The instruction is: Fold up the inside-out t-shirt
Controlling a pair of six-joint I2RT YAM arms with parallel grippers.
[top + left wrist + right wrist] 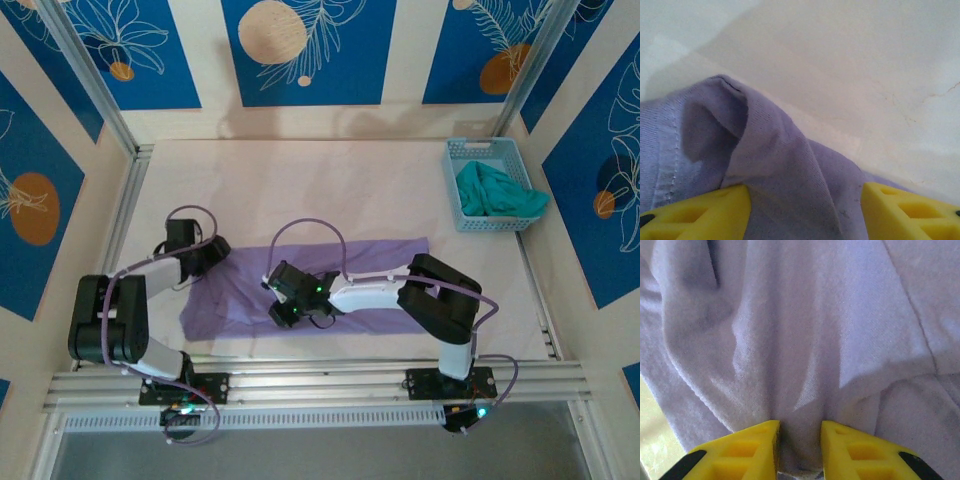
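T-shirt (380,262), lavender, lies spread in a long strip across the near half of the table (330,190), running left to right in front of both arm bases; near edge creased, far edge fairly straight; seams showing, so inside-out as given.

Right gripper (288,303) is down on the cloth about mid-length, close to the near edge; from its own wrist the yellow fingers (750,450) stand narrow with a pleat of fabric gathered between them, creases running into the gap; reads as a pinch on the shirt.

Left gripper (207,256) sits at the far-left corner of the strip; from its wrist the jaws stand wide, a raised ridge of hemmed cloth lying between the fingers (710,215) but not pressed by either one; no grip there as far as I can see.

Step in hand, by my reckoning: taking hold for a fold, right side gripped, left side lined up only; fold itself not yet begun.

Next move calls for the left pincer to bite on that ridge; then both lift together and carry evenly, or the cloth will skew.

Blue basket (455,185) at the far right holds a teal garment (495,190), well apart.
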